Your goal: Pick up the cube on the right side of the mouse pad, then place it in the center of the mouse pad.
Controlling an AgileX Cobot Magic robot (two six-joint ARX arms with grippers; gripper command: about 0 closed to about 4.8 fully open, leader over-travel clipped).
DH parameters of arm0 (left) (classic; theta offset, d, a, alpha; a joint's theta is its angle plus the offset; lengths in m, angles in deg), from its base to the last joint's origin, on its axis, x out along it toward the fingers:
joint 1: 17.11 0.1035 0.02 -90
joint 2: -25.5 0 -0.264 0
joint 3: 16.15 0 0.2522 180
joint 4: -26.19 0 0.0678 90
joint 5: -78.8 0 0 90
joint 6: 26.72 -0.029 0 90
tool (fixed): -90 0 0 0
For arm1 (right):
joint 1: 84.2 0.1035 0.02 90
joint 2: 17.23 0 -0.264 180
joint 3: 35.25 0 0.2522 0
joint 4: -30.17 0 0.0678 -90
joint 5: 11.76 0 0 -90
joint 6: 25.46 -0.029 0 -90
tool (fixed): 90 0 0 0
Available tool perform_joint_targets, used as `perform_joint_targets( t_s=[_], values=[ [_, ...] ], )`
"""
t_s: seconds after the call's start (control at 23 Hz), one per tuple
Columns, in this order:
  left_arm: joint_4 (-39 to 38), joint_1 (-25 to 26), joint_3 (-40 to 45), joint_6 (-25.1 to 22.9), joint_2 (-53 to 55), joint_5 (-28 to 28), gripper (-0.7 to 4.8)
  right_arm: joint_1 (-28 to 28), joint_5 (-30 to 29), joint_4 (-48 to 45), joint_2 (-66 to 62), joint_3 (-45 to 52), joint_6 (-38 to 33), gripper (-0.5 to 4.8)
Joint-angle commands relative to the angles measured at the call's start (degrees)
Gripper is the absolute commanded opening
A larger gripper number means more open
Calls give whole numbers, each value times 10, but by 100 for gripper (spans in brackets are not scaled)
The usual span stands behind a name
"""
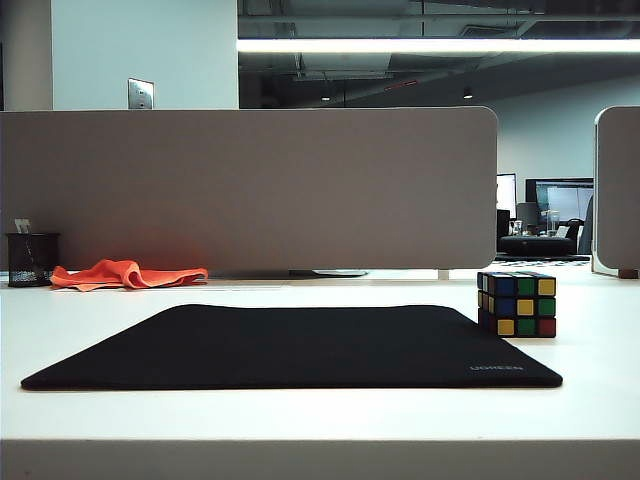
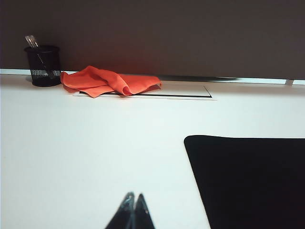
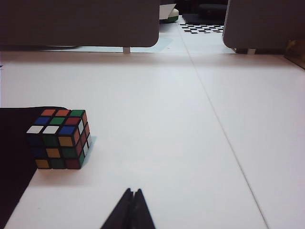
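Worktop [image 1: 90, 340]: white, broad, mostly bare around the work area. A grey partition [image 1: 250, 185] closes its far edge, well behind everything in play.

Mouse pad [image 1: 300, 345]: black, flat, its centre unoccupied. Risk, as a judgement: the fabric edge could catch or ruck if the cube is dragged across rather than lifted, and a release too near the right edge would leave it off centre.

Orange cloth [image 1: 128, 273]: crumpled at the far left, beside a black mesh pen holder [image 1: 32, 259]. Both are well apart from the pad's centre and from the cube; neither stands in the way.

Cube [image 1: 517, 303]: on the worktop at the pad's right side, just beside its far right corner, upright and untouched. Risk: its smooth stickered faces may slip or twist in a skewed or shallow grip, or an off-line approach may nudge it away.

Right claw [image 3: 132, 192]: clenched, empty, low on the near side of the cube and a little to its right. It must spread before any grasp; descending while pinched would only knock the cube.

Left claw [image 2: 134, 196]: clenched, empty, near the pad's left edge, clear of the route.
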Motion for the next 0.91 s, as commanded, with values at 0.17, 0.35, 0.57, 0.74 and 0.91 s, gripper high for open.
perform_joint_targets(
  t_s=[0.17,0.35,0.57,0.74,0.91],
  values=[
    [8,0,-2,-2,0,0,-6,1,-40,-10,1,-2,2,8],
    [-3,0,-2,-2,0,0,-6,1,-62,-10,1,-2,2,8],
    [-3,0,-5,16,0,27,-5,1,-80,-10,1,-2,-5,-4],
    [-89,0,-75,43,2,105,-6,1,-89,-10,1,-15,-46,-4],
    [-151,0,-141,38,25,108,-6,0,-89,19,0,-33,-49,-4]
  ],
)
